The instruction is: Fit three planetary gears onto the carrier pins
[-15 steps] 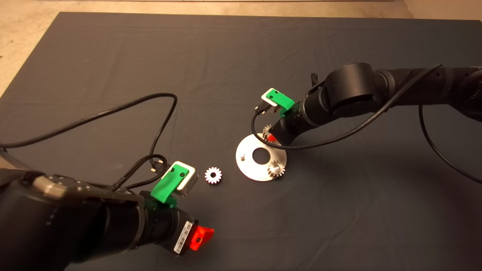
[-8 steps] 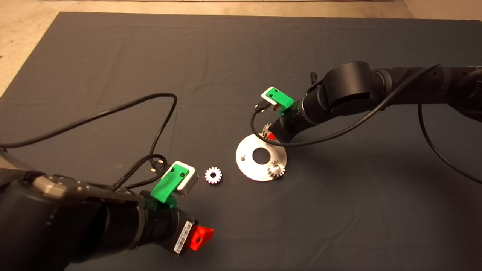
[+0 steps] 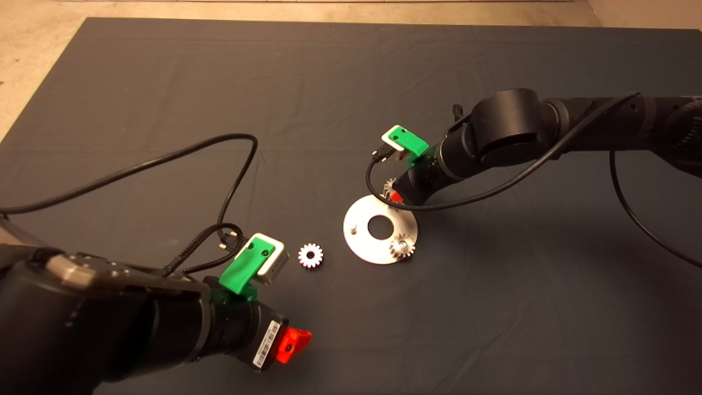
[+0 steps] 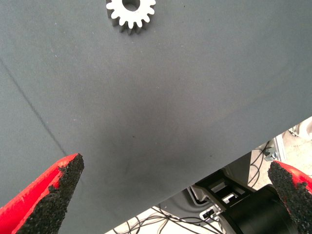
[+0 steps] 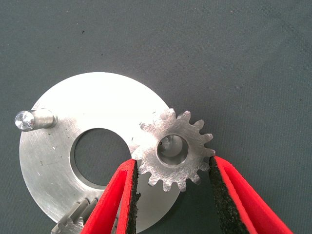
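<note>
The carrier disc lies mid-mat with its carrier pins. One planetary gear sits on the near pin, and its edge shows in the right wrist view. A bare pin stands free on the disc's left side. My right gripper is shut on a second gear at the disc's far rim. Both pads touch its teeth, and a pin top shows through its centre hole. A bright third gear lies loose on the mat left of the disc. My left gripper hovers open near it, holding nothing.
Black cables loop over the mat to the left of the loose gear. The mat's edge and equipment on the floor show past the left fingers.
My right gripper has drifted slightly toward the far side with its gear. The left arm, loose gear and disc have not moved.
</note>
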`<state>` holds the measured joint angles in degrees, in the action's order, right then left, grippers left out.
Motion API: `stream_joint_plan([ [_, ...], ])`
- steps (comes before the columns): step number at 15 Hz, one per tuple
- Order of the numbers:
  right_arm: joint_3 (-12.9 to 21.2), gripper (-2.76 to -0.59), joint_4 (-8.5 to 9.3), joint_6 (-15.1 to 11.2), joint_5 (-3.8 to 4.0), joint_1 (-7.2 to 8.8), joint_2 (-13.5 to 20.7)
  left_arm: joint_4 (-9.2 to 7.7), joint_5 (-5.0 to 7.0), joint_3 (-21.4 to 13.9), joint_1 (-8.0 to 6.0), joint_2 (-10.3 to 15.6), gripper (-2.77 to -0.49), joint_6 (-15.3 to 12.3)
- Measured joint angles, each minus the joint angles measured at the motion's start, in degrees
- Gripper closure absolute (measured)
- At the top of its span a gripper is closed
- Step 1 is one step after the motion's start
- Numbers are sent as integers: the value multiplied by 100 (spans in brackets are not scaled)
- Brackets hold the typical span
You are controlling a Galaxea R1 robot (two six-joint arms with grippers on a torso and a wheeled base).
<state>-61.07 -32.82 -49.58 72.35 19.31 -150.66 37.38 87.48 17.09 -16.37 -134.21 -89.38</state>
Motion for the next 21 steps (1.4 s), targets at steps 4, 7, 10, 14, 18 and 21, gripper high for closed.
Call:
stream_joint_plan([
  [4, 9, -95, 0, 0, 2, -10, -2, -4, 0, 0, 0, -2, -275, 0],
  [7, 77, -95, 0, 0, 6, -11, -2, -4, 0, 0, 0, 0, -275, 0],
  [10, 91, -95, 0, 0, 7, -11, -2, -4, 0, 0, 0, -2, -275, 0],
  [14, 91, -95, 0, 0, 6, -11, -2, -4, 0, 0, -5, -2, -275, 0],
  [18, 91, -95, -6, 0, 2, -43, -2, -4, 0, 0, -35, 11, -275, 0],
  [21, 107, -95, -50, 0, -2, -74, -2, -4, 0, 0, -35, 13, -275, 0],
])
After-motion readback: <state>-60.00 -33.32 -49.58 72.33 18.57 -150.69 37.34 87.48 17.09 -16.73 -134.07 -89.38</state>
